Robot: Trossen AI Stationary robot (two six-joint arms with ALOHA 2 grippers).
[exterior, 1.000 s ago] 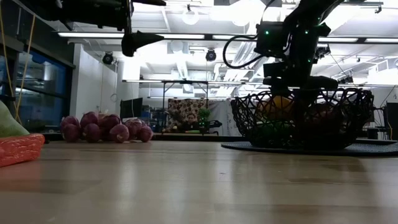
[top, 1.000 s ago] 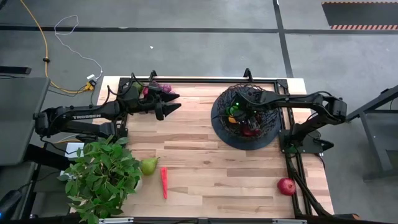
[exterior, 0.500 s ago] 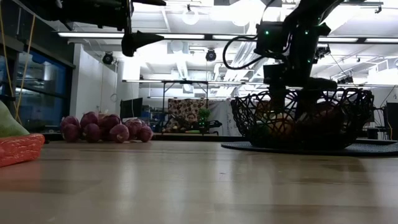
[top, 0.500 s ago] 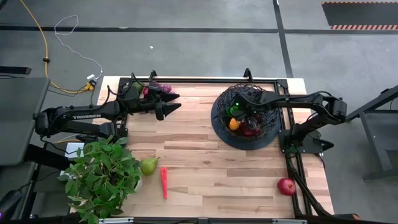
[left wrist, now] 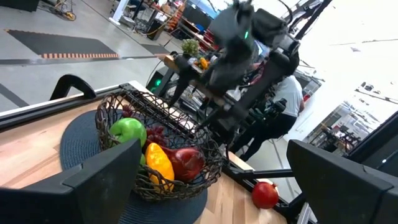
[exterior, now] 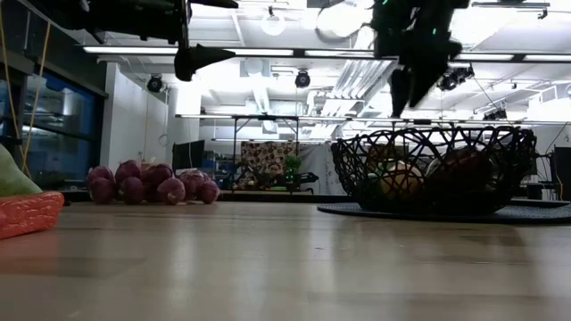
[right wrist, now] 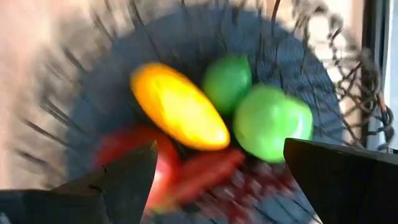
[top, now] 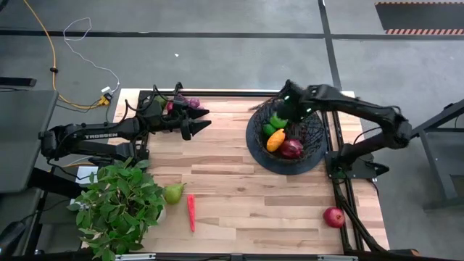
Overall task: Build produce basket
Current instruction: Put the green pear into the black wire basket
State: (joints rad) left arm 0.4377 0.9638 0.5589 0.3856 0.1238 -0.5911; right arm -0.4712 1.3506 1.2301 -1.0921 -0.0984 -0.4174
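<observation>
The black wire basket stands at the table's far right on a dark round mat. In it lie an orange-yellow fruit, two green fruits, a red apple and a red chilli. My right gripper hangs open above the basket, fingers pointing down, nothing between them. My left gripper waits open and level above the far left, beside the purple grapes. On the table lie a pear, a chilli and a pomegranate.
A leafy potted plant fills the near left corner, next to the pear. The middle of the wooden table between the two arms holds nothing. Black frame rails run along the far edge and the right edge.
My right gripper has let go of the orange-yellow fruit, which has dropped to the basket's bottom among the other fruit. The gripper has then risen straight up out of the basket, rolling its wrist as it went, and now hangs clear above the rim.
</observation>
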